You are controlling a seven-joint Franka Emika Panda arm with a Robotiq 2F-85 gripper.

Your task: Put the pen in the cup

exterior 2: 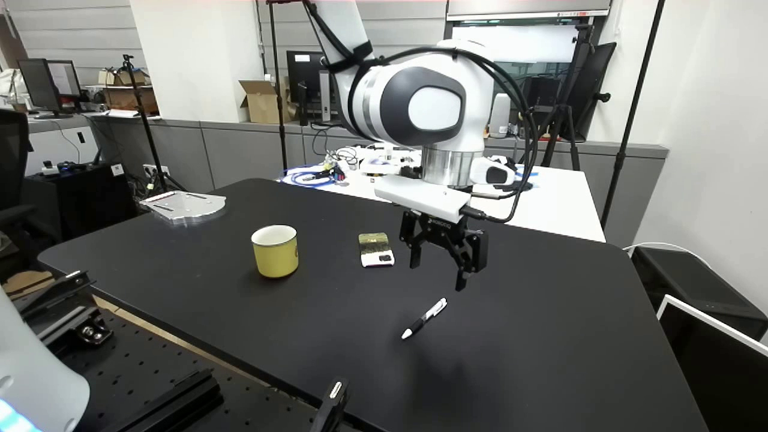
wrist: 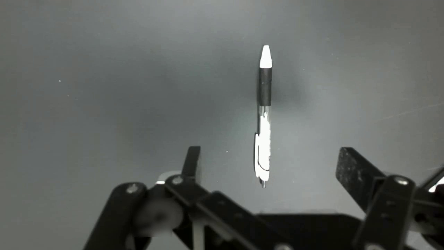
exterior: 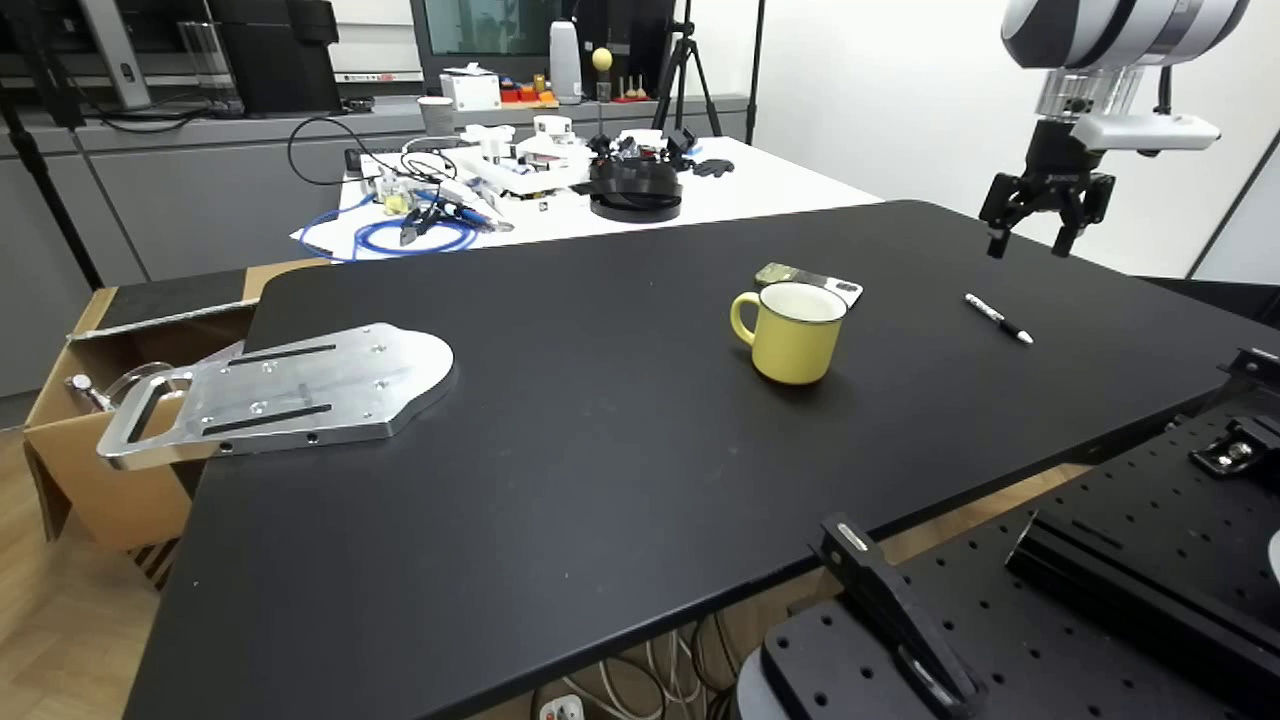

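In an exterior view the pen (exterior: pixel 999 319) lies on the table (exterior: pixel 560 520), apart from the cup (exterior: pixel 797 337); in an exterior view the gripper (exterior 2: pixel 438 270) hangs spread and empty; the wrist view suggests an approach, calling next for lowering and pinching.

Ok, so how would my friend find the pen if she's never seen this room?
Start with the big black table and look for the open gripper hanging above it. Down below the gripper, lying on the tabletop, is the pen. It's the skinny white-and-black stick, unlike the round yellow mug and the flat, wider phone-shaped thing.
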